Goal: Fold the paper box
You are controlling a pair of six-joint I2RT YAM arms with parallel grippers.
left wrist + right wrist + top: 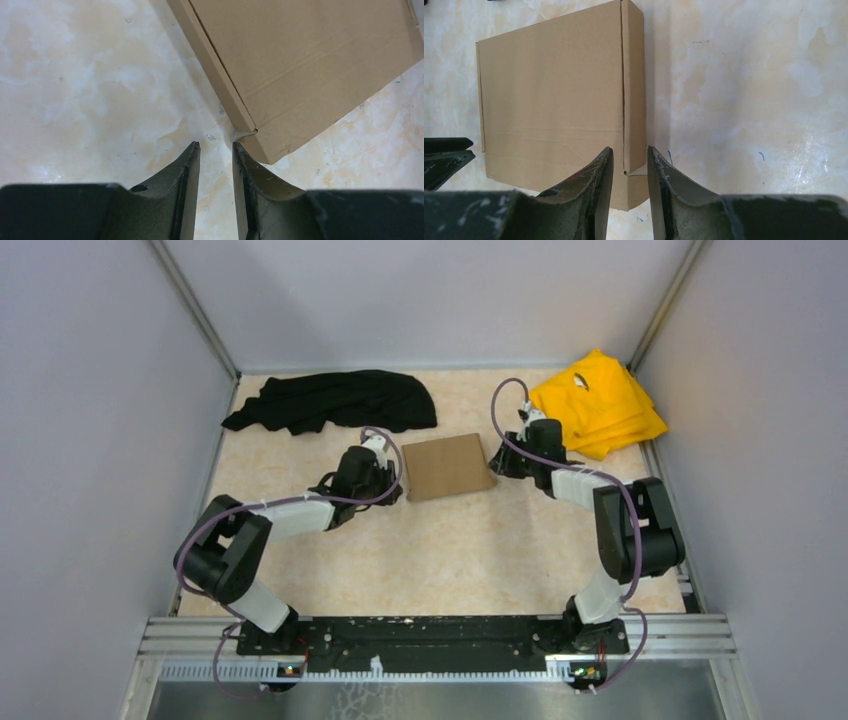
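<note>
Between my left gripper (216, 145) and right gripper (630, 149), the paper box (448, 466) lies on the table (450, 560). Left: slightly parted, empty, beside its corner. Right: straddling its side edge; whether pinching, I cannot tell.

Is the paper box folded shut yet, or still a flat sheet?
Folded shut: the paper box lies as a shallow closed box, lid down over its side wall in both wrist views. One corner tab pokes out slightly.
</note>
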